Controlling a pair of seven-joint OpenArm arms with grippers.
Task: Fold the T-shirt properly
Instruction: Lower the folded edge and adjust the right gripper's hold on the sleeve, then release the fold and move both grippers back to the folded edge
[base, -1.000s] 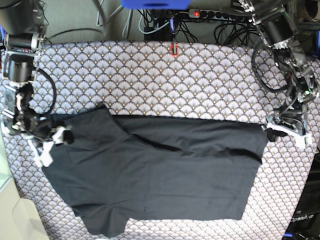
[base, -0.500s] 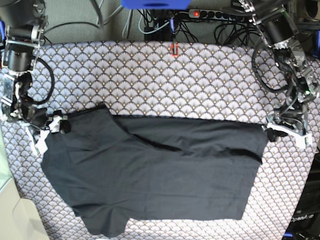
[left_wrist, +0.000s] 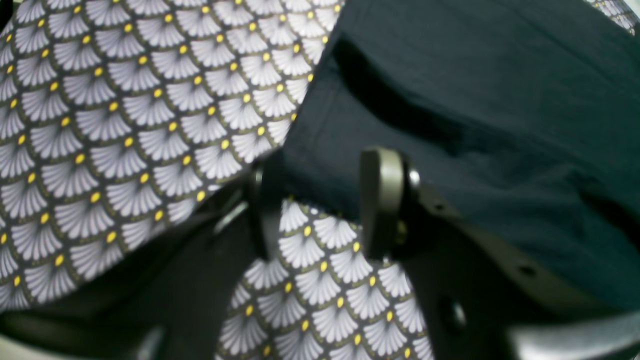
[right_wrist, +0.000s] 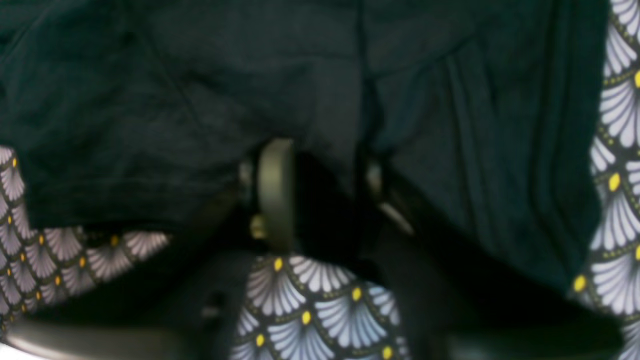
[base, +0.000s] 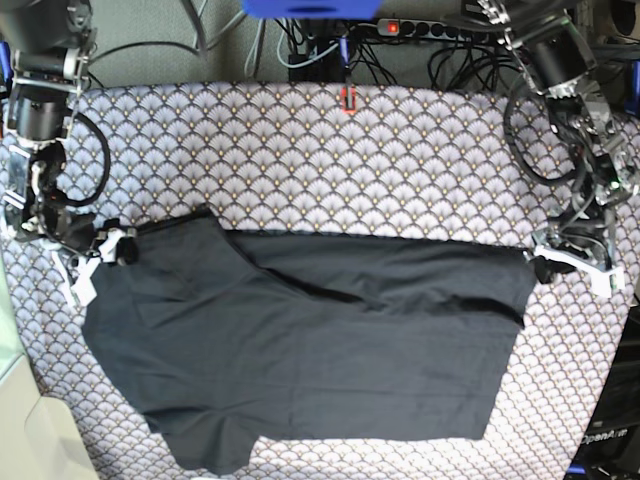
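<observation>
One patterned tablecloth (base: 400, 160), grey with fan-shaped scallops and yellow dots, covers the whole work surface. On its near half lies one T-shirt (base: 320, 350), plain black and spread mostly flat, with a diagonal crease running from its upper left toward the middle and a sleeve poking out at the lower left edge. Its long side runs across the base view, reaching from one arm to the other.

Two arms are at work, one at each end of the garment. The left gripper (base: 548, 266) sits at the T-shirt's right-hand corner in the base view; its wrist camera shows the jaws standing apart with the cloth's corner edge lying between the two fingers (left_wrist: 380, 200), not squeezed. The right gripper (base: 112, 250) is at the opposite upper corner; its wrist view shows a fold of black cloth hanging between narrowly spaced jaws, but whether they pinch it cannot be told.

One red-marked tag (base: 348, 99) lies at the tablecloth's far edge.
</observation>
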